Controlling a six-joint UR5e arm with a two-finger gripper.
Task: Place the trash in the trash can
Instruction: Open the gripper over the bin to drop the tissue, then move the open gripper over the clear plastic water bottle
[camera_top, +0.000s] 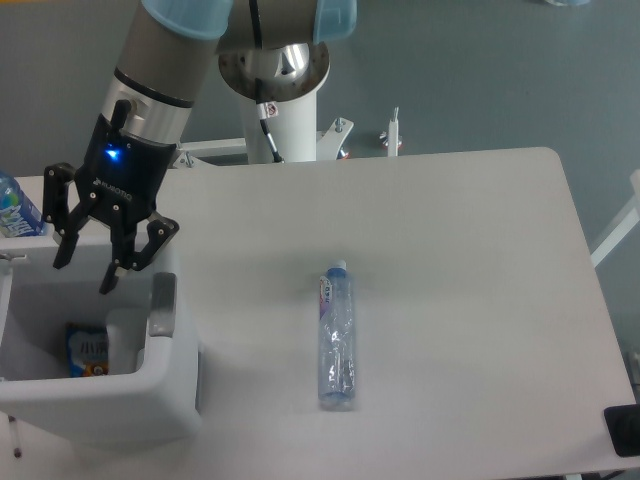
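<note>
The trash can (110, 410) is a big white bin at the table's front left corner, with a grey tab (162, 304) on its right rim. My gripper (85, 272) hangs open just over the bin's opening, with nothing between its fingers. A pale lump that looks like the crumpled paper wad (124, 338) lies inside the bin by the right wall. The slim clear bottle (336, 336), with a purple-red label and pale cap, lies flat on the table to the right, well apart from the gripper.
A blue snack packet (86, 350) lies on the bin's floor. A bottle with a bright blue label (16, 210) stands at the far left edge behind the bin. The arm's white base post (288, 110) rises behind the table.
</note>
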